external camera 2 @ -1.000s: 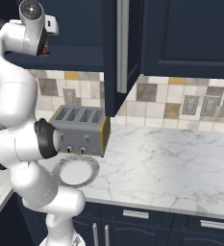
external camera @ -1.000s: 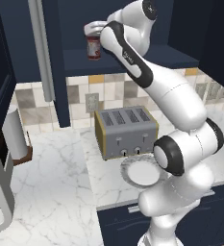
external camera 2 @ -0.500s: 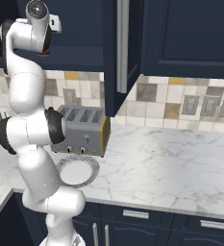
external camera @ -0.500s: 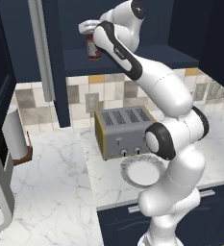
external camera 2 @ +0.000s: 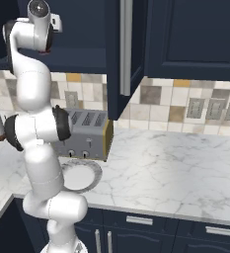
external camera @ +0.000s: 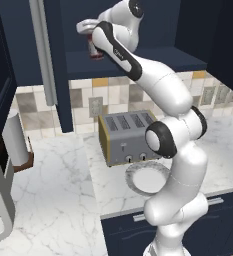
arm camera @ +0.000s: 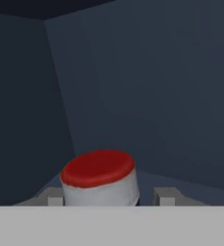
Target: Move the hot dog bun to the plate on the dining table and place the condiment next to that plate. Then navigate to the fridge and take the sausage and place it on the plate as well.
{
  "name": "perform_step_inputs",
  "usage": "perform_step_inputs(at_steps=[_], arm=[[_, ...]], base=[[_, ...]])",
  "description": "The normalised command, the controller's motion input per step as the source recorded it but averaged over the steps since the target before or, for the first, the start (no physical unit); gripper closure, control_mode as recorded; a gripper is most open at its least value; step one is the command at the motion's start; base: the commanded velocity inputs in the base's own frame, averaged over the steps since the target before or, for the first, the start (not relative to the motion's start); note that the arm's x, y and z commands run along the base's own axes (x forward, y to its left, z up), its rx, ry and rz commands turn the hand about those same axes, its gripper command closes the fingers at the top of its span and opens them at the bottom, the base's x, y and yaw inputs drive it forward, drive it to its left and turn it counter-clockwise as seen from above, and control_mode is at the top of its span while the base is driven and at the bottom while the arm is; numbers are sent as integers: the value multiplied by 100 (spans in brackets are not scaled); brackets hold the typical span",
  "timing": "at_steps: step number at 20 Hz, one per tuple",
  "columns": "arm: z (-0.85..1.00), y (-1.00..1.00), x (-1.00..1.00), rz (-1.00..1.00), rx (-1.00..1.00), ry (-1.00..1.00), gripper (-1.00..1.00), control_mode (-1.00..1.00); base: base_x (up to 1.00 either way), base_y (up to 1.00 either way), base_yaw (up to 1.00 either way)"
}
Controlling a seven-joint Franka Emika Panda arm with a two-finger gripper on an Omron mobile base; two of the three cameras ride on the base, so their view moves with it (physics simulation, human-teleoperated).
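The arm reaches high up into the open dark blue cupboard (external camera: 133, 55) above the marble surface (external camera 2: 175, 168). The claw (arm camera: 108, 196) is up there with the condiment (external camera: 94, 50), a small bottle with a red cap. In the hand view the red cap sits right between the two finger tips (arm camera: 167, 196), one on each side, very close. It looks like the claw is closed on the bottle, but the spot where tips meet bottle is hidden at the bottom of the picture, so I cannot tell for sure.

I think the step in hand is the condiment one: getting the bottle out of the cupboard so it can go next to the plate on the dining table. The next move would be to bring the bottle out of the cupboard without bumping its walls, then carry it away.

Down on the surface stands a grey toaster (external camera: 128, 136) near the back wall. Just in front of it, at the front edge, lies a white plate with a grey rim (external camera 2: 82, 174). That is not the plate for the task.

The pale band on the bottle is too blurry to read. No words show anywhere.
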Motion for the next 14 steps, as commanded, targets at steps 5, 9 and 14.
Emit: perform_step_inputs(at_steps=[5, 9, 14], arm=[[3, 0, 0, 2, 0, 0, 100, -100], [13, 0, -36, 1, 0, -2, 100, -100], [0, -32, -100, 0, 4, -12, 100, -100]], base=[[0, 0, 0], [0, 0, 0], [0, 0, 0]])
